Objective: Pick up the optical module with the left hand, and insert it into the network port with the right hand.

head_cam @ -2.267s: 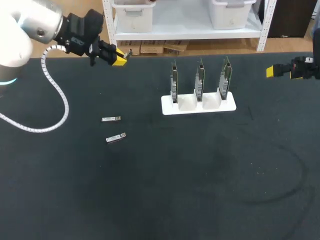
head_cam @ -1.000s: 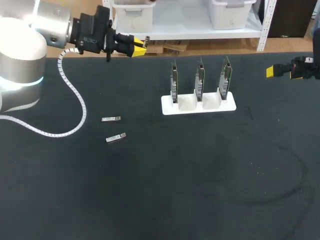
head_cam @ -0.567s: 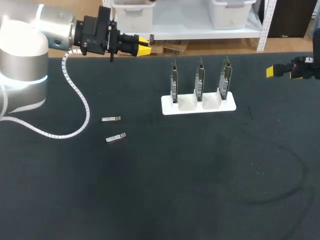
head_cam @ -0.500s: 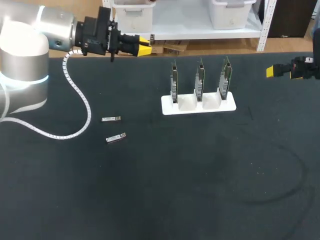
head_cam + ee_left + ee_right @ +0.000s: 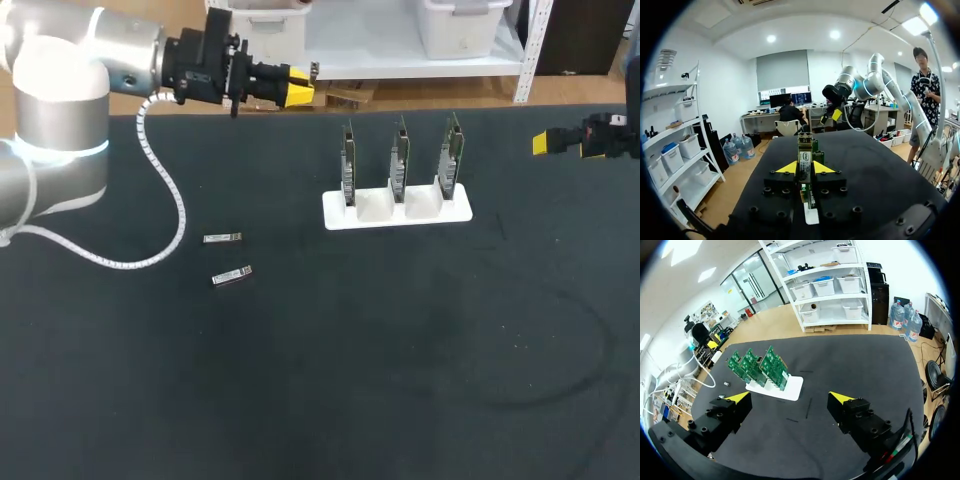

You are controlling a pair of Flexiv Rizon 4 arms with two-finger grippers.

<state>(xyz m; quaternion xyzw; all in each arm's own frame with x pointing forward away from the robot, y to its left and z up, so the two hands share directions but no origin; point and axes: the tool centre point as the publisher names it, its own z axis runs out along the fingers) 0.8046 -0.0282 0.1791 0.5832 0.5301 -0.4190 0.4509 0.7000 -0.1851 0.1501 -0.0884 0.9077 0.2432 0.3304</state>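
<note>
1. The black table (image 5: 400, 380) lies under both pairs of jaws, and neither touches it.
2. Our left arm (image 5: 60, 90) reaches over the table's far edge. We judge it is lifted this high so its load can be handed across with nothing in the way.
3. The white stand (image 5: 375, 210) sits on the table ahead of the left jaws, well apart from them and lower. It holds three green cards (image 5: 400, 150) upright, probably so that their ports face a module coming in from the side.
4. Our right gripper (image 5: 790, 398) hangs near the far right edge, with the stand ahead of it on its left finger's side. Its fingers are spread wide and empty, which looks like readiness to take the module.
5. Our left gripper (image 5: 298, 86) has its yellow tips pressed onto the optical module (image 5: 805, 165) from both sides. The module lies lengthwise between the jaws, with one end reaching out past the tips. In our judgement that free end is what the right fingers will grip.
6. Two spare modules (image 5: 222, 238) and (image 5: 232, 276) lie flat on the table, near each other and well clear of both pairs of jaws. They take no part in this step.
</note>
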